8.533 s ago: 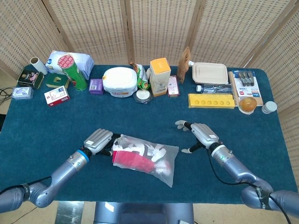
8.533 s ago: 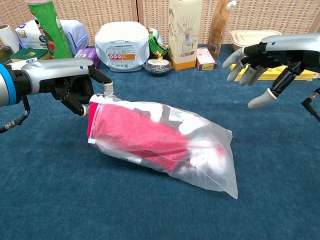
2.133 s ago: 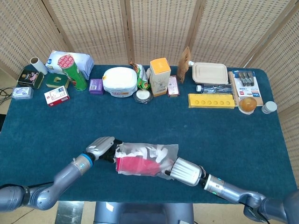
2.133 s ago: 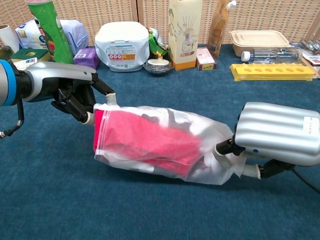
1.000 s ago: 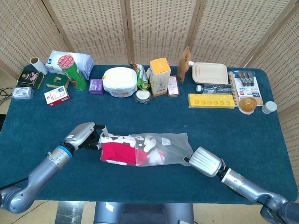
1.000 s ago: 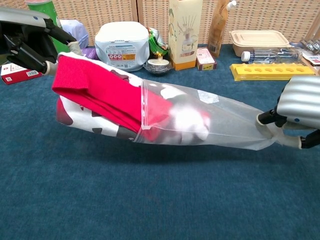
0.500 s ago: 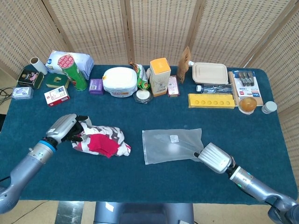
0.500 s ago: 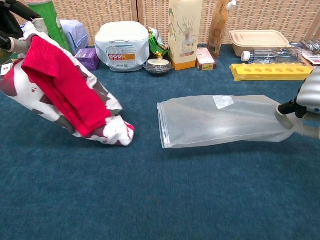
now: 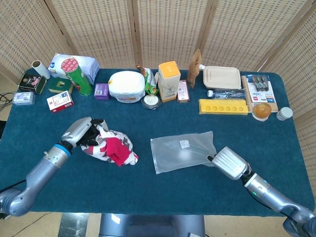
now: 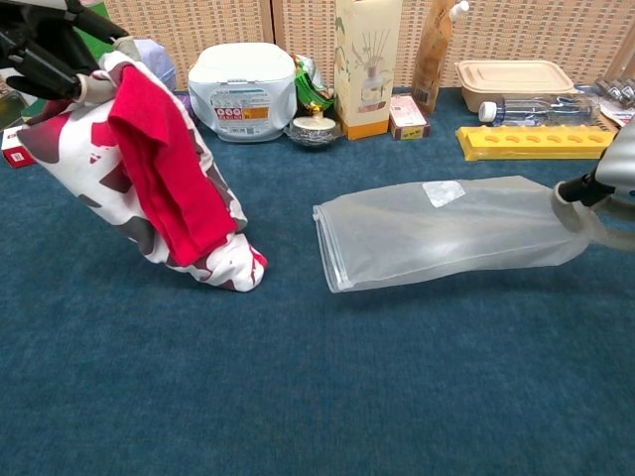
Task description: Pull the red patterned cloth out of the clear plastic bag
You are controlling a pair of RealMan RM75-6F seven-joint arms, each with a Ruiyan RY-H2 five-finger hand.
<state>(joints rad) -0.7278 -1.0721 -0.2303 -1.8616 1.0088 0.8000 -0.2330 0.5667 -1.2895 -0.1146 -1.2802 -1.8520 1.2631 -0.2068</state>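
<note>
Left hand grips cloth, clear of bag. Right hand pinches bag's closed end.

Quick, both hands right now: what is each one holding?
Left hand: holds the red patterned cloth, lifted by its top end, fully out of the bag.
Right hand: grips the closed end of the clear plastic bag.

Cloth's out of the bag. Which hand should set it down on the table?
Left. The left hand already grips the cloth, whose lower end touches the table. The right hand is holding the empty bag by its far end.
</note>
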